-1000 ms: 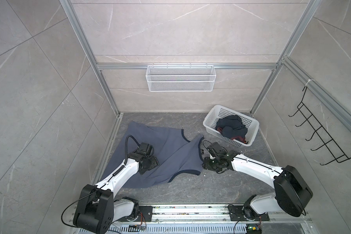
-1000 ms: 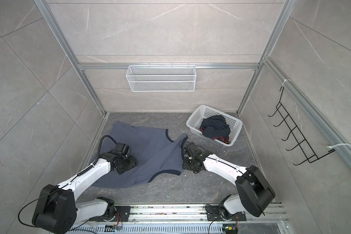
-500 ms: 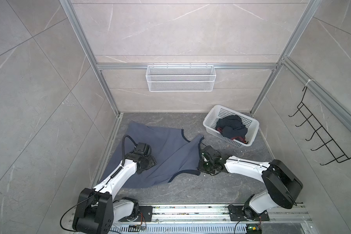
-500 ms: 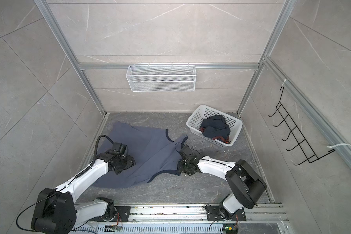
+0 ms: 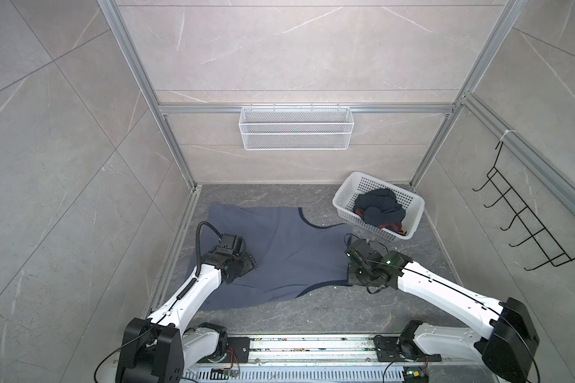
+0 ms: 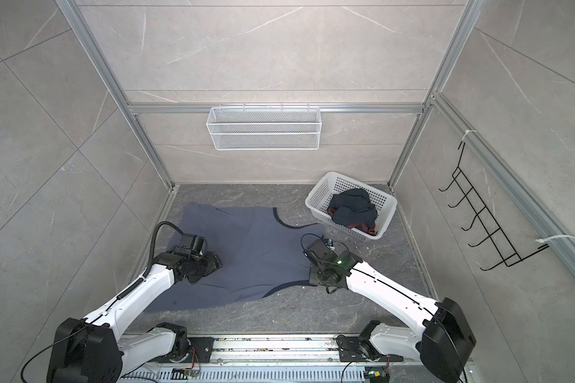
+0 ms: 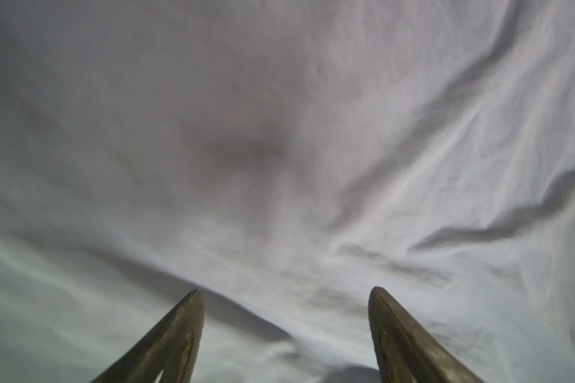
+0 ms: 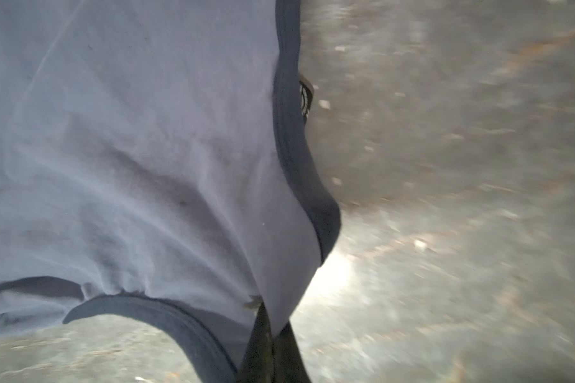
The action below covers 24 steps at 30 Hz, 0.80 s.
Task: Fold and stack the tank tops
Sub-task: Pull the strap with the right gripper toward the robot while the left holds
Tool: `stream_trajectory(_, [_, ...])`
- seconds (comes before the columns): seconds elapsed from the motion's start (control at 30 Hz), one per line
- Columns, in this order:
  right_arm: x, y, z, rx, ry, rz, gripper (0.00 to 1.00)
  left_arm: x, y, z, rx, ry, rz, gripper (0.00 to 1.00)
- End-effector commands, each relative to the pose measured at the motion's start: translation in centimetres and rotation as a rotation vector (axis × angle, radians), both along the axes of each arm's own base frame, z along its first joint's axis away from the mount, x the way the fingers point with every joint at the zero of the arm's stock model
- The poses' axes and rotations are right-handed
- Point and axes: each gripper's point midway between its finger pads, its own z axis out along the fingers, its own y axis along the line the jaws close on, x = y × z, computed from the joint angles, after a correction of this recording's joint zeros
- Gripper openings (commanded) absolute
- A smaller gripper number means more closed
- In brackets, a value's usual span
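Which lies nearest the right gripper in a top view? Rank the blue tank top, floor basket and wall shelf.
1. Blue tank top: pinched in the right gripper.
2. Floor basket: behind it, right side.
3. Wall shelf: high on back wall.

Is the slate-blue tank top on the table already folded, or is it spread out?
Spread out: in both top views the slate-blue tank top lies flat, dark-trimmed openings visible, wrinkled but not doubled over.

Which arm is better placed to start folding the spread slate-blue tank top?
Right. The right gripper is shut on the slate-blue cloth tank top's dark-trimmed edge; the left gripper stands open over plain cloth, gripping nothing.
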Motion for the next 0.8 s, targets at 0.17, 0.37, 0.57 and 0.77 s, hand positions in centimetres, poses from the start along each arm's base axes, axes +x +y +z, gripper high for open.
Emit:
stream_trajectory(0.17, [0.1, -6.0, -2.0, -0.276, 0.045, -0.066, 0.00, 0.9, -1.3, -0.3, -0.028, 0.051, -0.037, 0.80])
stream_trajectory(0.37, [3.3, -4.1, -0.6, -0.185, 0.021, -0.012, 0.53, -0.3, 0.5, 0.2, 0.064, 0.061, -0.007, 0.81])
stream_trajectory(0.57, [0.5, 0.1, 1.4, -0.055, -0.044, 0.165, 0.65, -4.0, 3.7, 1.3, 0.139, 0.058, 0.122, 0.80])
stream_trajectory(0.77, [-6.1, 7.7, -1.9, 0.189, 0.016, 0.282, 0.61, -8.2, 4.7, 0.7, 0.090, 0.081, 0.241, 0.80])
